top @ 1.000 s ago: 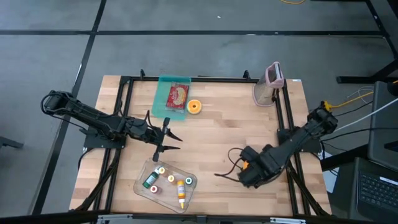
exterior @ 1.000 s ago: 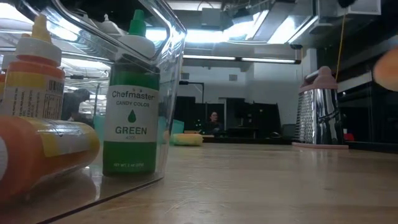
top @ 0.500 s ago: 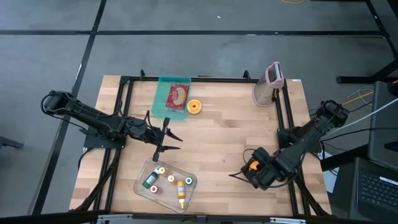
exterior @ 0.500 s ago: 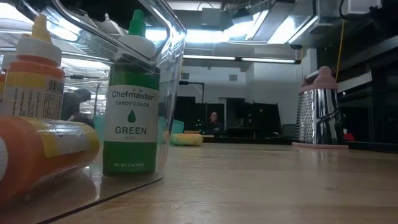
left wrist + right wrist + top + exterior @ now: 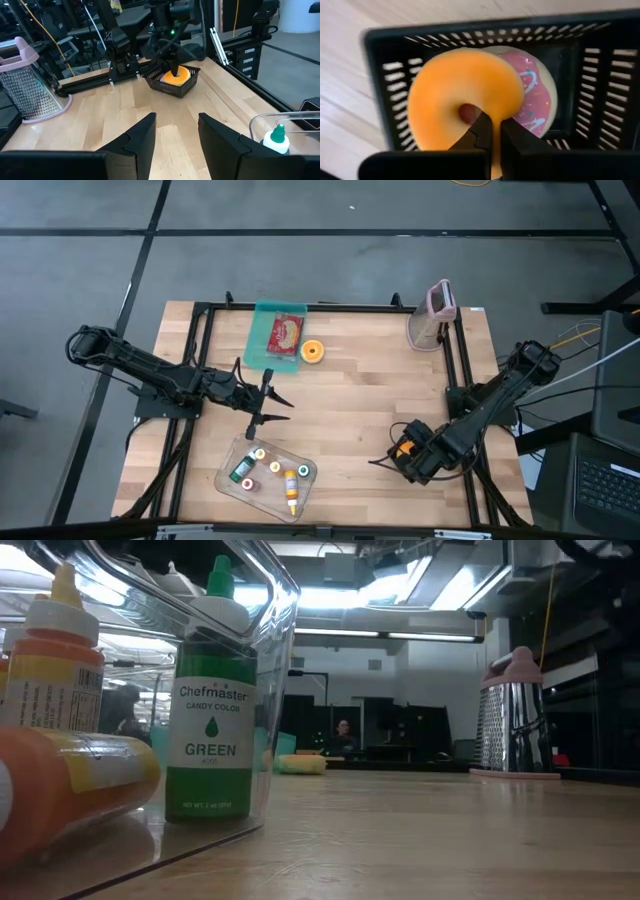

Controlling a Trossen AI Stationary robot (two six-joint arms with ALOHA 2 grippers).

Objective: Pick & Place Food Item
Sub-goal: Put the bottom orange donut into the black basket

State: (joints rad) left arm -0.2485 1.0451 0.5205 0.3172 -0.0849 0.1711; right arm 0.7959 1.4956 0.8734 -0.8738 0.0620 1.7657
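An orange doughnut (image 5: pixel 455 95) hangs in the mouth of a black slotted basket (image 5: pixel 380 75), with my right gripper (image 5: pixel 497 131) shut on it. A pink-iced doughnut (image 5: pixel 537 95) lies on the basket's floor beneath it. In the high view the basket (image 5: pixel 428 470) stands near the table's right front, under my right gripper (image 5: pixel 410 452). The left wrist view shows the orange doughnut (image 5: pixel 176 76) at the level of the basket's rim (image 5: pixel 172 89). My left gripper (image 5: pixel 277 402) hovers open over the table's left middle, with nothing between its fingers (image 5: pixel 175 135). My right gripper grips the orange doughnut's ring (image 5: pixel 496 120) beside the hole (image 5: pixel 466 113), coming from above with its fingers (image 5: pixel 482 131) pointing down. The fingers themselves hide the exact place of contact. The doughnut sits tilted over the pink one; whether it rests on it cannot be told.
A clear container (image 5: pixel 268 470) of colouring bottles, among them a green one (image 5: pixel 210 710), lies at the front left. A teal tray (image 5: pixel 262 340) with a red packet and a yellow ring (image 5: pixel 313 352) sit at the back. A metal grater (image 5: pixel 432 315) stands at the back right.
My right gripper has gone toward the table's right edge and down with the orange doughnut, rolling its wrist, and stays shut on it. The doughnut has come down into the basket's mouth.
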